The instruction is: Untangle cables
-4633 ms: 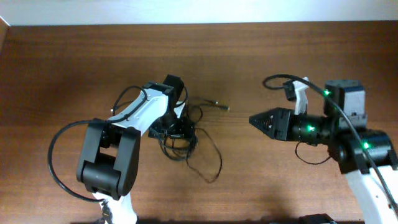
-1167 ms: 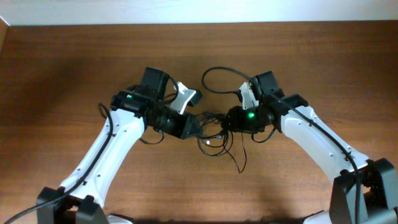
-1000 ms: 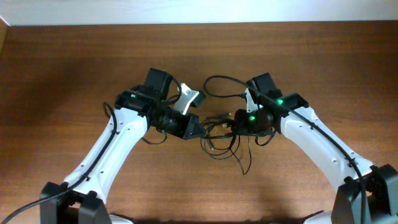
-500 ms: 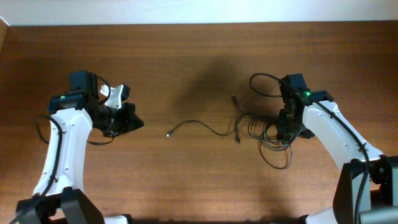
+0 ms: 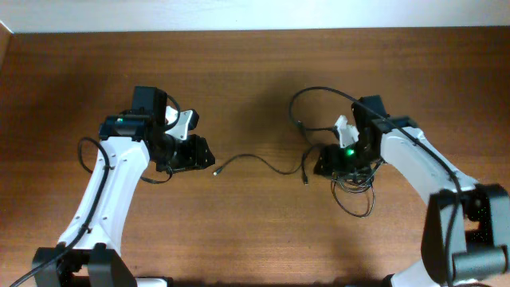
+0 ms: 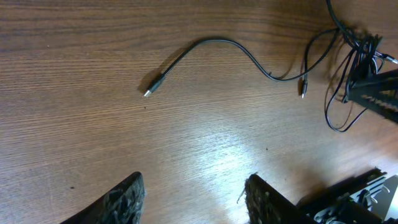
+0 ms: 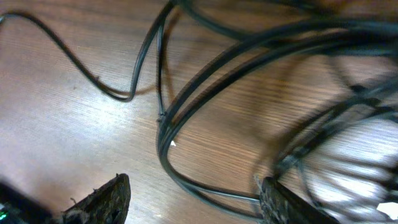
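Observation:
One thin black cable (image 5: 263,162) runs out from the tangle to mid-table, its silver-tipped plug (image 5: 216,171) at the left end. It also shows in the left wrist view (image 6: 217,42). A tangle of thin black cables (image 5: 353,182) lies at the right and shows in the left wrist view (image 6: 351,68). My left gripper (image 5: 207,157) is open and empty just left of the plug, fingers apart in its wrist view (image 6: 196,199). My right gripper (image 5: 320,165) is open over the tangle's left edge. In the right wrist view its fingers (image 7: 193,199) are apart, with cable loops (image 7: 205,81) on the table in front of them.
A thicker black arm cable (image 5: 319,94) arches above the right gripper. Another arm cable (image 5: 84,155) loops beside the left arm. The wooden table (image 5: 255,64) runs to a pale wall at the top.
My left gripper has moved right, close to the cable's plug. My right gripper has swung left and down onto the tangle. Before that, both grippers drew apart from the centre.

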`<state>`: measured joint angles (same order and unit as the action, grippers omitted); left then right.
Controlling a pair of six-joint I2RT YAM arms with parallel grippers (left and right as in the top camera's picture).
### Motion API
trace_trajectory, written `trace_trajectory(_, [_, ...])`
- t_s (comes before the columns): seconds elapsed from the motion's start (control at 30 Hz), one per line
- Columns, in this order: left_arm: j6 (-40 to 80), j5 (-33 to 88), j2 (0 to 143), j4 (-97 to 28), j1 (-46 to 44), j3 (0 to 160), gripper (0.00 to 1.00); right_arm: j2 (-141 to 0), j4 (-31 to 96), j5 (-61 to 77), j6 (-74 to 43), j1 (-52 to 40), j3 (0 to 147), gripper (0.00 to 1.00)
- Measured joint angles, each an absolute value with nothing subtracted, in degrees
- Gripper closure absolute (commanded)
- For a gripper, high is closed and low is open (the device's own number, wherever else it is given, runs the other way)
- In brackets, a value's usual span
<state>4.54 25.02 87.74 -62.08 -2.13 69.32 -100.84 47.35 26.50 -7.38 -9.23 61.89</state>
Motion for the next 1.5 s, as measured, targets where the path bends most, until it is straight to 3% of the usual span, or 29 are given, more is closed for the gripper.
trace_trajectory(0.1, [4.54,24.99,87.74,-62.00,-2.13,69.32,0.46,-103.72,42.65,35.14,-7.22,-13.89,58.24,0.32])
trace_trajectory(0.27, [4.51,24.60,87.74,-61.71,-2.13,69.32,0.43,-103.77,39.11,40.25,-7.07,-27.97,57.91,0.32])
trace_trajectory(0.33, [4.38,23.70,87.74,-61.93,-2.15,69.32,0.41,-103.66,39.46,40.69,-7.25,-29.45,58.02,0.32])
trace_trajectory(0.47, [4.32,22.37,87.74,-63.00,-2.17,69.32,0.34,-96.82,46.09,40.95,-7.84,-22.61,62.61,0.27])
trace_trajectory(0.6, [4.25,21.63,87.74,-63.20,-5.08,69.32,0.37,-92.31,56.25,32.25,-7.79,-10.63,64.53,0.25])
trace_trajectory(0.83, [10.90,17.12,88.03,-55.02,-26.72,69.47,0.37,-92.31,59.20,17.52,-8.01,5.93,63.11,0.22])
trace_trajectory(1.13, [16.99,12.32,107.61,-44.99,-47.16,69.69,0.37,-92.31,55.66,16.49,-9.10,8.19,56.40,0.12])
trace_trajectory(1.17, [17.02,12.08,108.99,-44.01,-48.25,69.69,0.57,-92.31,55.46,16.51,-9.04,8.19,56.03,0.11])
trace_trajectory(1.2, [17.15,11.94,110.10,-43.00,-49.10,69.69,1.00,-92.31,55.09,16.82,-9.15,8.19,55.27,0.12])
trace_trajectory(1.37, [17.63,10.74,111.92,-40.23,-49.80,70.11,1.00,-92.31,56.12,21.74,-8.51,8.16,54.94,0.12])
trace_trajectory(1.5, [17.63,10.33,111.92,-40.80,-42.09,70.28,1.00,-92.31,56.84,29.06,-5.28,7.01,54.89,0.12])
